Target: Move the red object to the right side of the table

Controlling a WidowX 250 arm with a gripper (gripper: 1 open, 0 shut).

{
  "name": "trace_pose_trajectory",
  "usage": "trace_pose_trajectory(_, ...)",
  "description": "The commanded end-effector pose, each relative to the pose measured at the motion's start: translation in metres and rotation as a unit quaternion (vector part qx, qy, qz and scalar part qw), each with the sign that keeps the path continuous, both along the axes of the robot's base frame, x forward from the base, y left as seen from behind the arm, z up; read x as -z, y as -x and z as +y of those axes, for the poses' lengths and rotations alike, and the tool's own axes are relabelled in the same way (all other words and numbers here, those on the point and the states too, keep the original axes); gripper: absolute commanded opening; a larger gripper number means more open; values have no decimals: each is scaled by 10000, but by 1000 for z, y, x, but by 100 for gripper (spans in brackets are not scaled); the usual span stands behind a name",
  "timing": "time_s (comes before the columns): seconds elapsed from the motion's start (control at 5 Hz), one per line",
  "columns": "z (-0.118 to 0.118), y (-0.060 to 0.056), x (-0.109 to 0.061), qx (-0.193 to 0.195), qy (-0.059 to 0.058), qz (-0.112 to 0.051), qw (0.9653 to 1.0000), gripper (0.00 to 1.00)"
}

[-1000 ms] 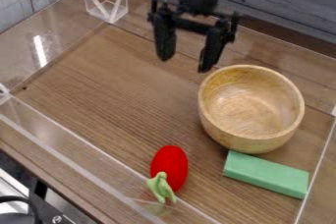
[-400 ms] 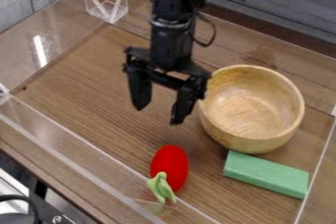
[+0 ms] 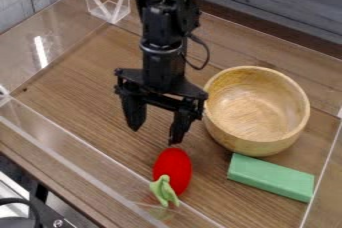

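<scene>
Pictured above a brown wood-grain bench [image 3: 83,84] with open, empty black jaws, just behind a small, rounded, red plush-like fruit [image 3: 174,164] with a light green leafy stem end [image 3: 162,188]. Lying near the front edge, between the jaws and the camera, stem pointing frontward. Too hard to tell, from this angle, about any contact between the nearer finger and the fruit's rounded back. Likely to nudge or roll the fruit toward the front edge if lowered here, for want of a little more forward travel first. Also at risk of pinching only the rounded back end and squeezing the fruit out, if closed too early. Liable, on a low carry toward the right of the view, to clip the round, pale wooden bowl [image 3: 257,117] or shove the flat green rectangular block [image 3: 271,176], both being in or beside the likely path. Best lifted well above both before crossing, and best released low, to avoid rolling on landing.
</scene>
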State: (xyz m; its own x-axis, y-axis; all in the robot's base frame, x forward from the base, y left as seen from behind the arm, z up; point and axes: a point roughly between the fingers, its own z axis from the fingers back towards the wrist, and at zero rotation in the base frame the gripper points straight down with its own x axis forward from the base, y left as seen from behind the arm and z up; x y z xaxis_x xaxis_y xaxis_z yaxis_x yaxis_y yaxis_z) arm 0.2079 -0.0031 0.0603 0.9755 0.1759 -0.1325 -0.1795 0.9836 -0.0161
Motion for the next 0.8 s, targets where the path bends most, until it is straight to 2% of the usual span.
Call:
trace_pose_trajectory(0.0, -9, -9, -11, -224, -86, -448, 9987, 100)
trace_pose_trajectory(0.2, -18, -13, -14, -330, -133, -656, 9972, 100)
trace_pose_trajectory(0.4, -20, -4, -3, 69, -132, -857, 9962, 100)
trace_pose_trajectory(0.6, -22, -1, 5, 541, -105, -1097, 9924, 100)
